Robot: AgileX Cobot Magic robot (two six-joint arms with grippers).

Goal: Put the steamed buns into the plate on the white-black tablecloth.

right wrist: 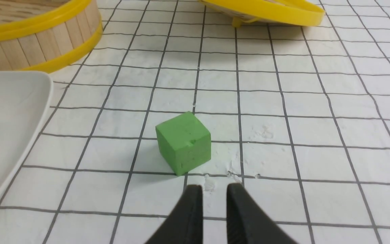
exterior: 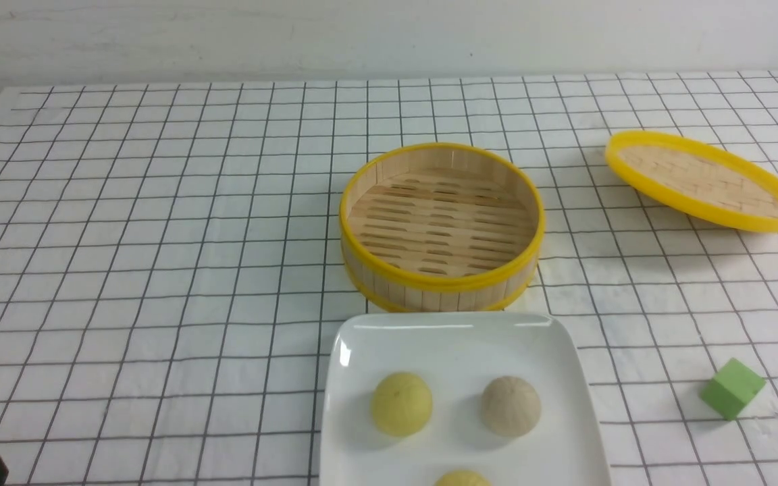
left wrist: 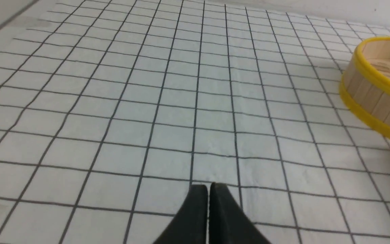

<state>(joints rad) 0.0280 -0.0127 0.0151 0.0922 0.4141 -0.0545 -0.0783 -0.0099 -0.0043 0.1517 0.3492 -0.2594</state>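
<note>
Three steamed buns [exterior: 402, 403] rest on the plate [exterior: 568, 378] at the near edge of the white-black tablecloth [exterior: 159, 270]; the nearest is cut off by the front view's lower edge. Left gripper [left wrist: 209, 191]: fingers pressed together, empty, over bare cloth. Right gripper [right wrist: 214, 191]: fingers slightly apart, empty, just short of the green cube [right wrist: 183, 143]. Risk: advancing the right arm could knock the cube into the plate rim. Farther out, the steamer basket [exterior: 440, 270] stands empty, touching or nearly touching the plate; a nudge could shift both. The lid [exterior: 703, 179] lies tilted beyond.
</note>
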